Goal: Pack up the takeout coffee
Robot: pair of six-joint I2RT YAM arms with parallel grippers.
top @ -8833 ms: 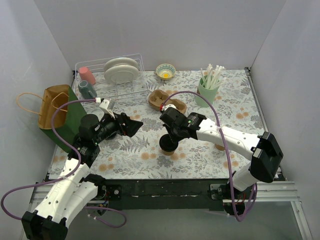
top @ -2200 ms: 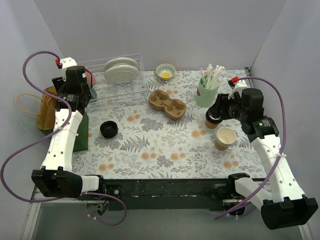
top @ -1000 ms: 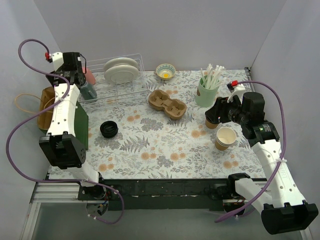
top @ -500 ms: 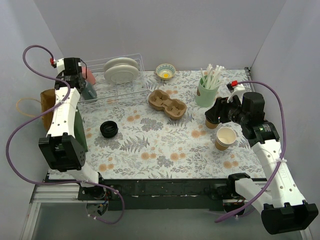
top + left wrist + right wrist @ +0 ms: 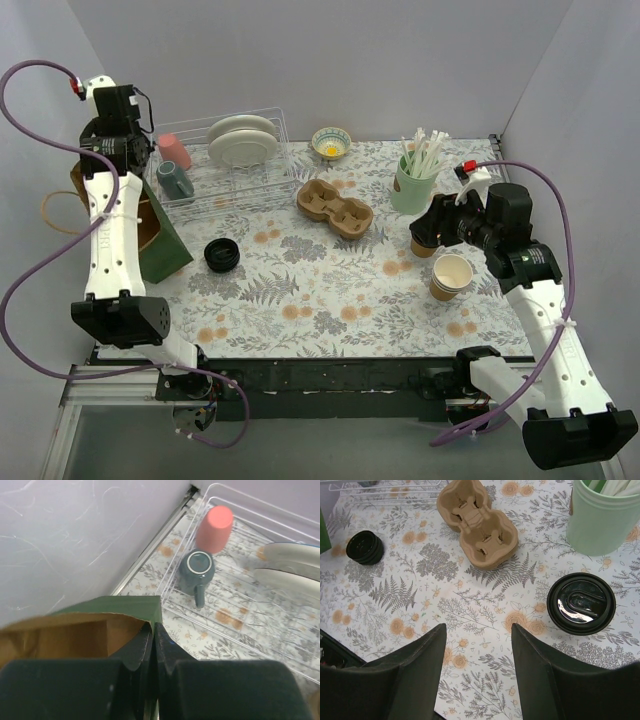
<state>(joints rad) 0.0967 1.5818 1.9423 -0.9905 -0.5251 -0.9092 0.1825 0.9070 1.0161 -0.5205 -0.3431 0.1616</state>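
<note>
The takeout coffee [image 5: 423, 243] [image 5: 581, 603], a brown paper cup under a black lid, stands at the table's right, next to the mint holder. Above and just left of it hangs my right gripper [image 5: 433, 222] [image 5: 478, 628], open, with bare tablecloth between its fingers. At the far left my left gripper [image 5: 118, 160] [image 5: 153, 630] is shut on the top rim of the green paper bag [image 5: 165, 247] [image 5: 118, 609]. The bag's mouth gapes and shows its brown inside. A bag handle [image 5: 57, 207] hangs out to the left.
A cardboard cup carrier [image 5: 334, 207] [image 5: 477, 524] lies mid-table and a stack of black lids [image 5: 220, 256] [image 5: 365, 547] sits near the bag. A wire dish rack [image 5: 235, 165] holds plates, a pink cup [image 5: 214, 522] and a teal mug [image 5: 196, 572]. Lidless tan cups [image 5: 451, 276], mint holder [image 5: 415, 183], small bowl [image 5: 331, 143].
My left gripper has shut on the bag's rim and risen toward the back left, pulling the bag's mouth open. The right arm has moved up and to the right, and its gripper has opened.
</note>
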